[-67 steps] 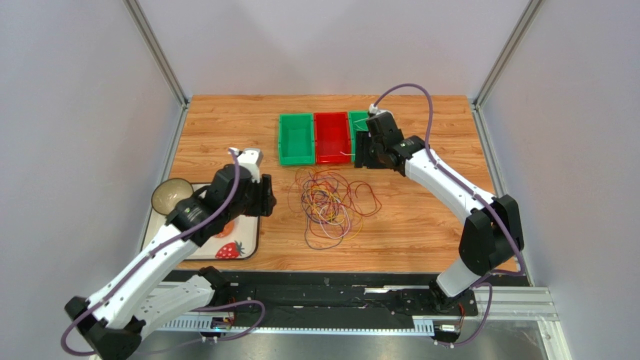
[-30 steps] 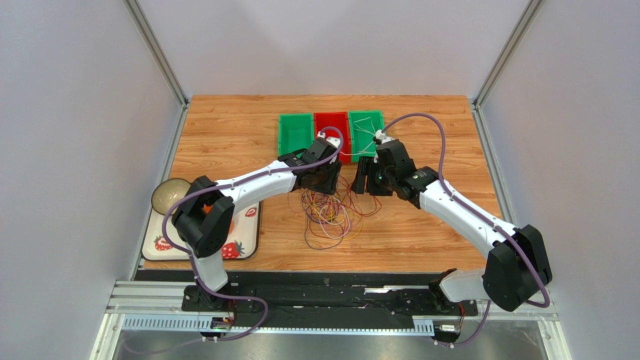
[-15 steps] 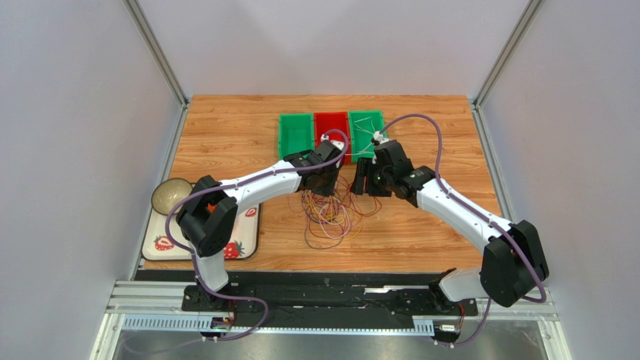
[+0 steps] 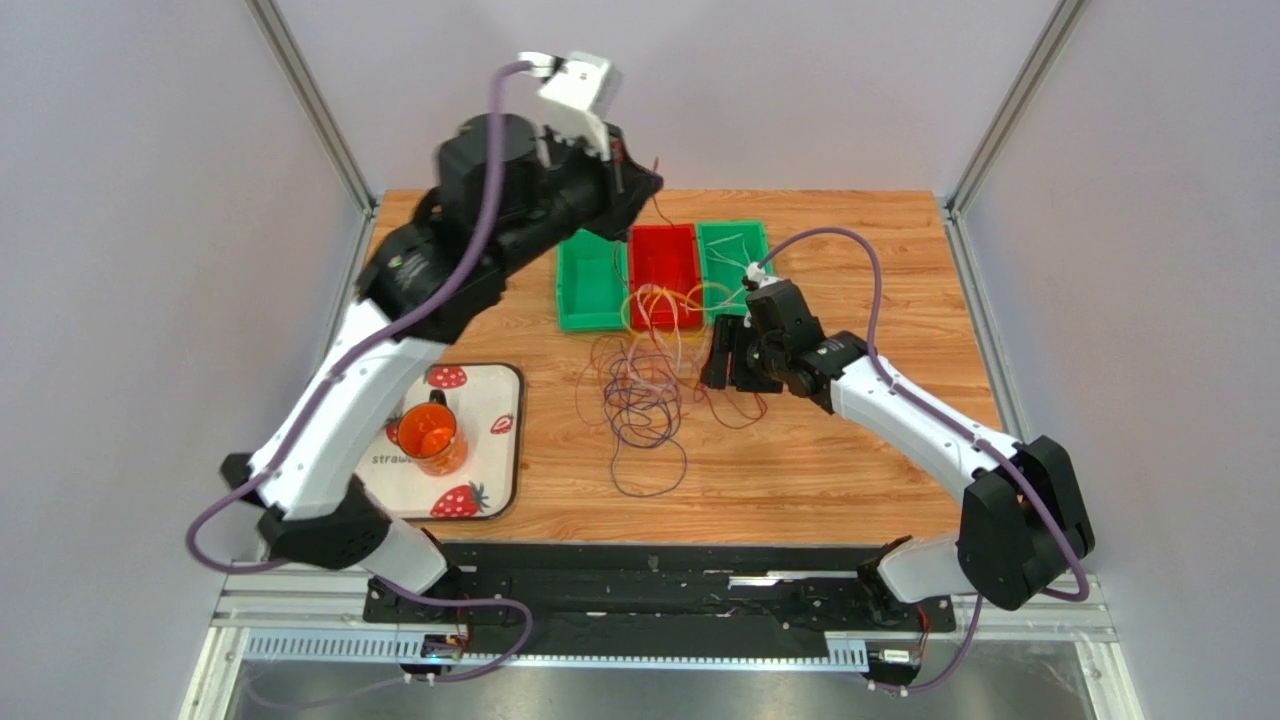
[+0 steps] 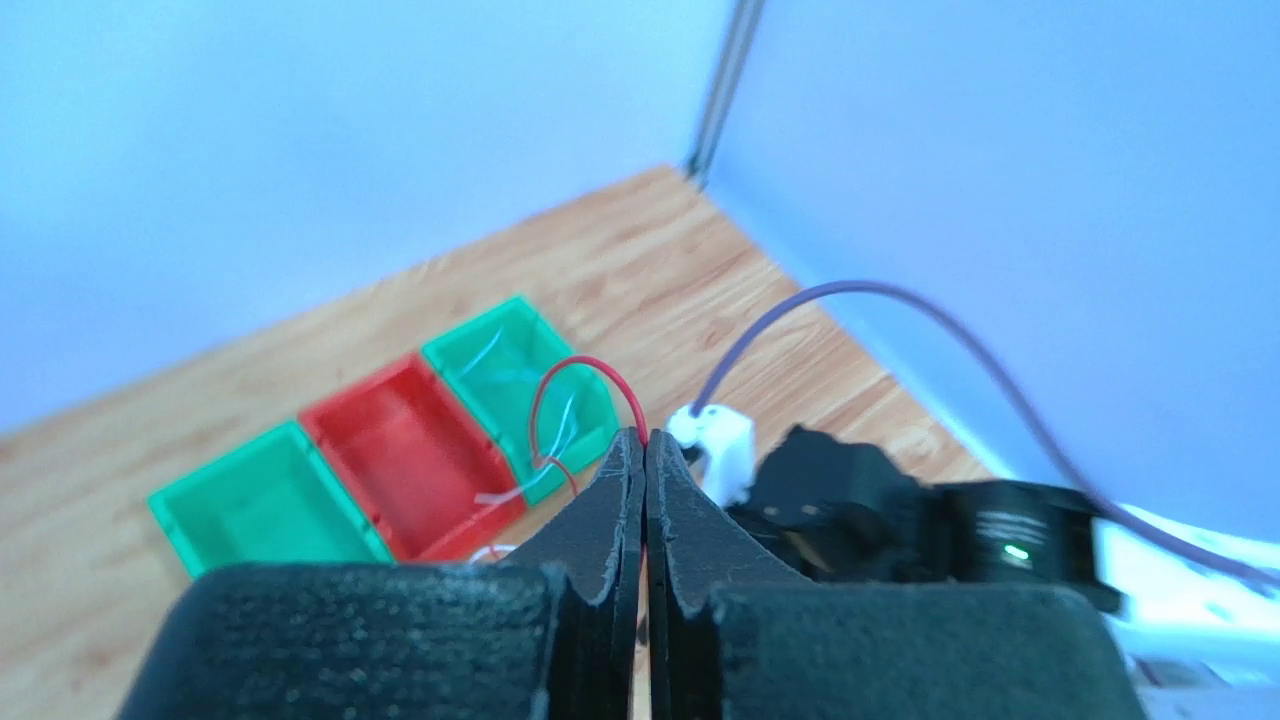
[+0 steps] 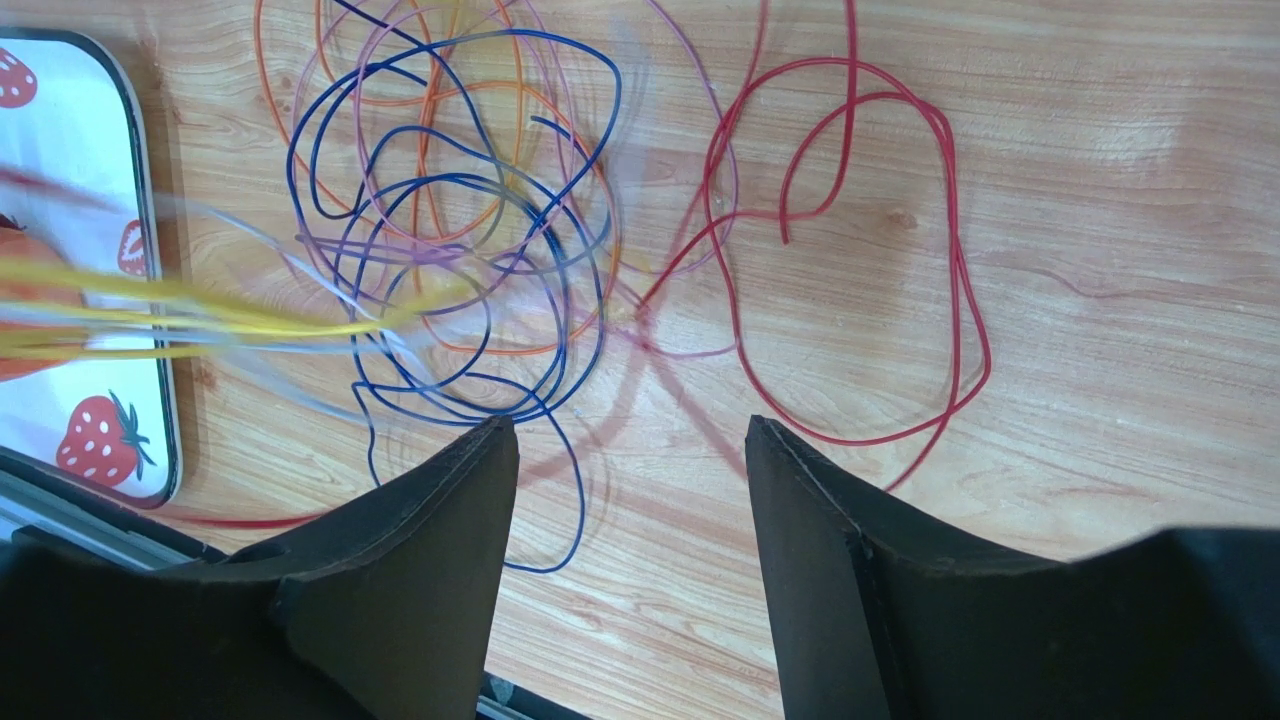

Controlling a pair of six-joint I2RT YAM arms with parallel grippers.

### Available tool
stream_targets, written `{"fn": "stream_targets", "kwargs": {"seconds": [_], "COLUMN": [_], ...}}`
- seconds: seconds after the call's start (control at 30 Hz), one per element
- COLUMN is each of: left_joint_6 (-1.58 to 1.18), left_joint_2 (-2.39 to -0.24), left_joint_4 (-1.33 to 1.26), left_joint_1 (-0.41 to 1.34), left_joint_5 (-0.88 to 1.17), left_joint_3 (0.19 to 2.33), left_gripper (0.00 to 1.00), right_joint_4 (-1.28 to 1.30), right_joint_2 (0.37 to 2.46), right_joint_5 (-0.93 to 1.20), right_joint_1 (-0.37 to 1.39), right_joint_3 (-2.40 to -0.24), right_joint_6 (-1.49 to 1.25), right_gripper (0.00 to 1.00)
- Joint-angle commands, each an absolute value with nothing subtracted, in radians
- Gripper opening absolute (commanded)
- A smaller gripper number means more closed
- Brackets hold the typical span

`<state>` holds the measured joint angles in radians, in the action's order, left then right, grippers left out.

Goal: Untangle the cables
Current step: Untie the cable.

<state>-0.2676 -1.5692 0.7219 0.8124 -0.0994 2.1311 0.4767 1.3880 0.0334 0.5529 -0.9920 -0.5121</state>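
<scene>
Left gripper (image 5: 646, 450) clamps tight on a red cable (image 5: 579, 365), raised high; some other cables (image 4: 646, 398) lie tangled on the table (image 4: 842, 465). Right gripper (image 6: 631, 435) hovers over them, jaws apart, empty. We judge them light, limp, snag-prone: pinch one outer loop.

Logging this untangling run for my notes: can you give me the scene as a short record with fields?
left gripper: shut on red cable, high above the bins
right gripper: open, empty, low over the cables
bins: green, red, green, in a row
tray: holds orange cup
</scene>
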Motion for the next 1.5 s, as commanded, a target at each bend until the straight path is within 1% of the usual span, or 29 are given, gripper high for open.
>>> {"fn": "stream_targets", "kwargs": {"seconds": [0.0,0.03,0.07,0.1,0.17,0.27,0.3,0.37,0.47,0.6,0.83,0.93,0.97,1.03,1.1,1.2,1.33,1.47], "left_joint_6": [-0.184,-0.187,-0.196,-0.199,-0.225,-0.268,-0.279,-0.305,-0.314,-0.31,-0.293,-0.284,-0.278,-0.269,-0.25,-0.233,-0.198,-0.141], "left_joint_2": [-1.41,-1.373,-1.336,-1.269,-1.214,-1.137,-1.109,-1.086,-1.049,-1.016,-0.983,-0.957,-0.95,-0.93,-0.922,-0.928,-0.922,-0.923], "left_joint_4": [0.57,0.528,0.488,0.413,0.37,0.331,0.316,0.308,0.304,0.307,0.342,0.364,0.364,0.361,0.356,0.379,0.379,0.371], "left_joint_1": [0.819,0.819,0.819,0.819,0.819,0.819,0.819,0.819,0.819,0.819,0.819,0.819,0.819,0.819,0.819,0.819,0.819,0.819], "left_joint_5": [0.069,0.072,0.072,0.063,0.048,0.075,0.104,0.124,0.123,0.124,0.163,0.167,0.166,0.166,0.166,0.167,0.158,0.101], "left_joint_3": [2.013,1.949,1.811,1.742,1.572,1.406,1.376,1.312,1.279,1.289,1.373,1.433,1.457,1.477,1.505,1.551,1.606,1.705], "left_gripper": [0.0,0.0,0.0,0.0,0.0,0.0,0.0,0.0,0.0,0.0,0.0,0.0,0.0,0.0,0.0,0.0,0.0,0.0], "right_joint_4": [0.463,0.468,0.471,0.471,0.476,0.453,0.431,0.367,0.261,0.186,0.137,0.12,0.095,0.081,0.1,0.155,0.184,0.201], "right_joint_2": [1.375,1.352,1.339,1.325,1.286,1.246,1.211,1.174,1.124,1.166,1.377,1.511,1.591,1.673,1.794,1.891,1.905,1.907], "right_joint_5": [0.009,0.006,0.002,0.002,0.005,0.041,0.099,0.15,0.245,0.313,0.272,0.27,0.284,0.322,0.342,0.334,0.304,0.299], "right_joint_1": [0.552,0.552,0.552,0.554,0.552,0.552,0.551,0.554,0.554,0.564,0.591,0.591,0.591,0.598,0.607,0.629,0.647,0.652], "right_joint_3": [-1.029,-1.029,-1.028,-1.023,-1.019,-0.999,-0.971,-0.942,-0.884,-0.897,-1.008,-1.064,-1.081,-1.144,-1.199,-1.273,-1.249,-1.171], "right_joint_6": [-0.523,-0.522,-0.522,-0.519,-0.517,-0.514,-0.511,-0.514,-0.541,-0.575,-0.597,-0.623,-0.63,-0.635,-0.629,-0.62,-0.621,-0.624], "right_gripper": [0.61,0.61,0.61,0.61,0.62,0.62,0.62,0.62,0.64,0.64,0.62,0.61,0.61,0.61,0.59,0.56,0.56,0.54]}}
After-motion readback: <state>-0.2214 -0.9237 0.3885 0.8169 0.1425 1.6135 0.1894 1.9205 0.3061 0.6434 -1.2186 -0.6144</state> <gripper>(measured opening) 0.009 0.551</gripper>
